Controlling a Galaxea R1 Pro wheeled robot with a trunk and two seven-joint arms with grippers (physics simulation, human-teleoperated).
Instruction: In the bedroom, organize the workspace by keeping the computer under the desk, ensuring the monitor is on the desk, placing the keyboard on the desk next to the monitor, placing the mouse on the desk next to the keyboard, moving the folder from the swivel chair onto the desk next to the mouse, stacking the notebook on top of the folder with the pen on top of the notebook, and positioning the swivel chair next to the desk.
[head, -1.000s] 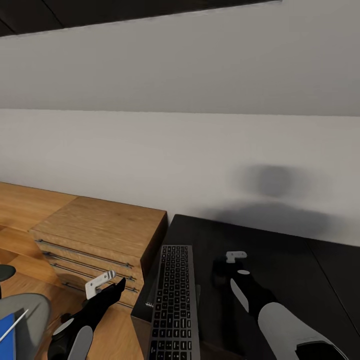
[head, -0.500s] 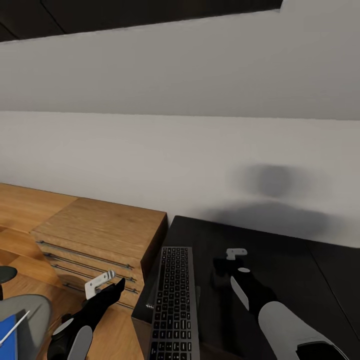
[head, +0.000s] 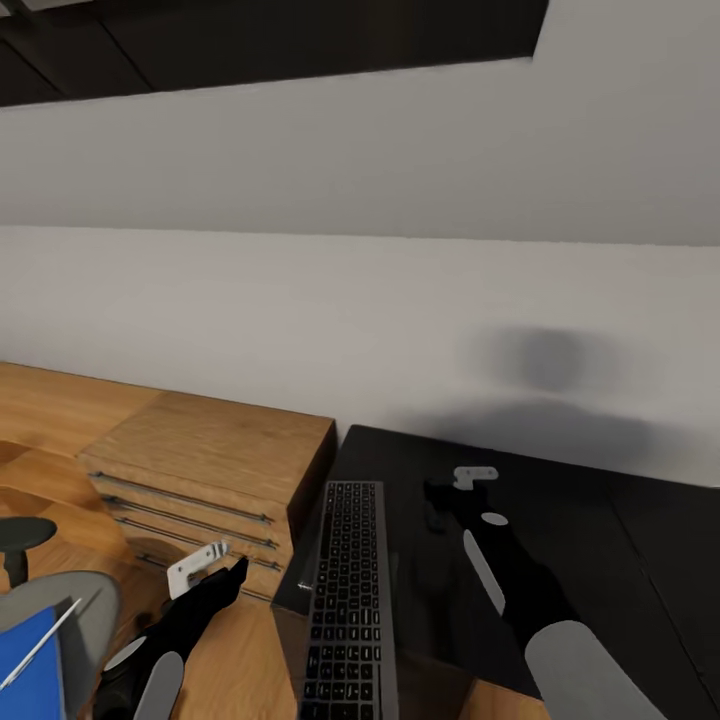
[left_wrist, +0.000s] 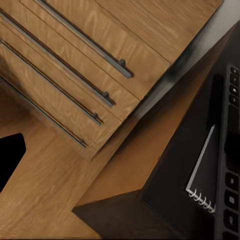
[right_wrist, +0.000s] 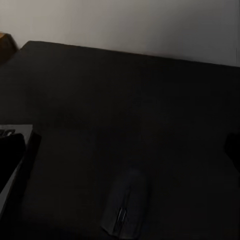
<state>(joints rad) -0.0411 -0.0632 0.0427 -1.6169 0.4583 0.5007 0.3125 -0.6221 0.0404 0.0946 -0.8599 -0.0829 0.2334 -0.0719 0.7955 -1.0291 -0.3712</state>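
in the head view, the left arm reaches forward and low over the light wood floor (head: 40, 400), black forearm angled up to a white-tipped left gripper (head: 205, 565) that hangs in front of the light wooden drawer unit with bar handles (head: 200, 470), holding nothing; i cannot tell how far its fingers are parted. the right arm stretches over the long glossy black desk (head: 580, 510), grey and black forearm rising to the right gripper (head: 470, 480), whose dark fingers blur into the desktop, so its state is unclear. the slim flat black keyboard with a silvery edge (head: 345, 595) lies lengthwise along the desk's left end, just beside the right arm. at the lower left corner, the flat bright blue folder (head: 30, 665) rests on the grey upholstered swivel chair (head: 85, 610), with the thin silvery-white pen (head: 40, 645) slanting across it.

the left wrist view looks at the drawer fronts, floor and desk corner, where the thin dark notebook with a wire spiral edge (left_wrist: 205, 170) lies beside the keyboard's keys.

the right wrist view shows the dark desktop with the small dark rounded mouse (right_wrist: 127, 205) lying on it, apart from the keyboard's corner.
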